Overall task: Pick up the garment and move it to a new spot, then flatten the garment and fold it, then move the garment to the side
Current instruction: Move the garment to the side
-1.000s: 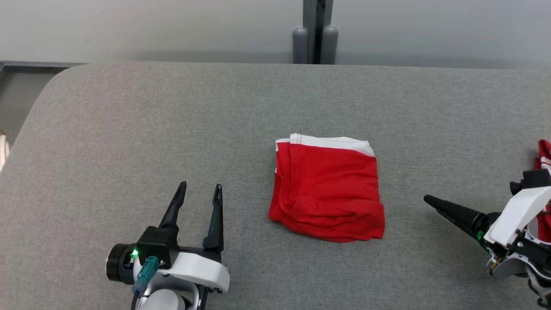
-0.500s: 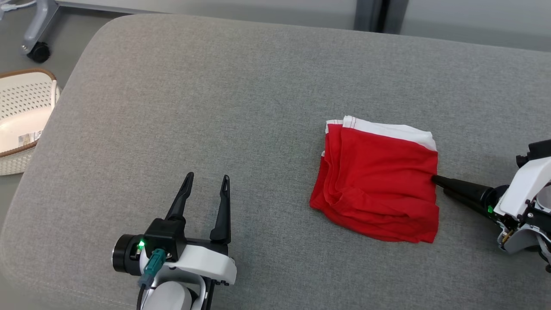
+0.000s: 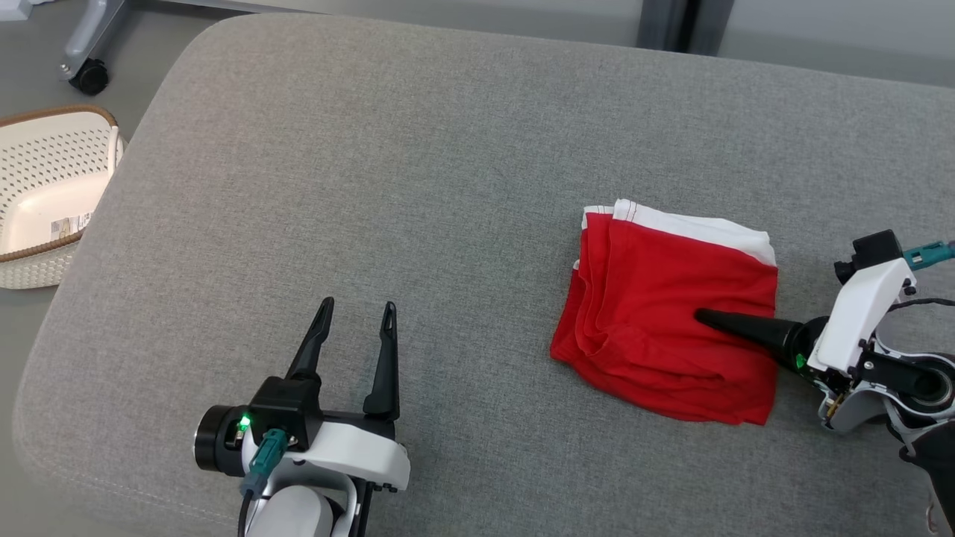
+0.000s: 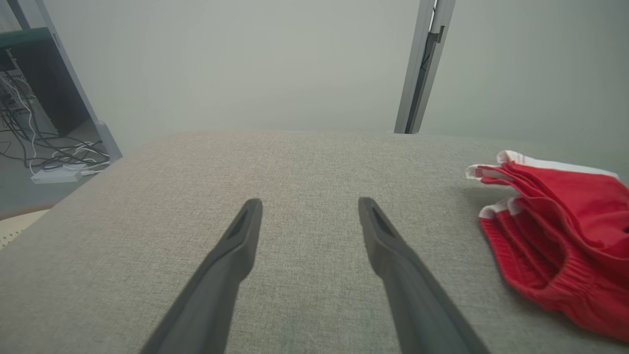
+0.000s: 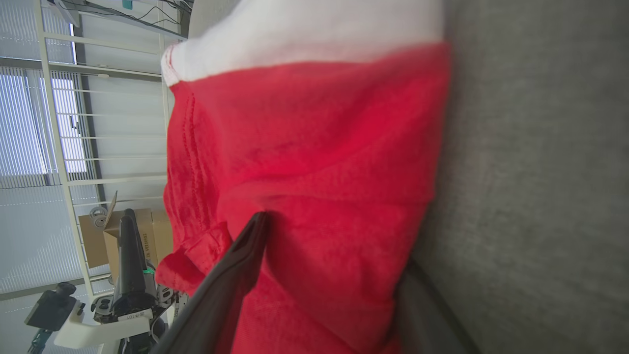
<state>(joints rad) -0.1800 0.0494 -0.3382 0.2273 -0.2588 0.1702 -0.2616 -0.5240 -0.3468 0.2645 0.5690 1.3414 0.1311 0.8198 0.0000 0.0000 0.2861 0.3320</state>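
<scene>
The red garment, shorts by its white waistband, lies folded in a tidy block on the grey cushion. So the step in hand looks like the last one: moving it aside.

Nearest the robot, well to the garment's left, the left gripper hovers over bare cushion with its jaws spread and empty. At the garment's right edge, the right gripper has its jaws wide and not yet clamped. One finger lies across the top of the cloth. In the right wrist view the other runs low along the edge, apparently beneath. Far off to the garment's left, a white perforated basket sits on the floor.

Next, the right jaws need to pinch every layer together, or the fold may spill open when pulled.

A second ago the right gripper was well apart from the garment. Half a second ago its tip just met the edge, and now it reaches to the middle. The left gripper has stayed open.
</scene>
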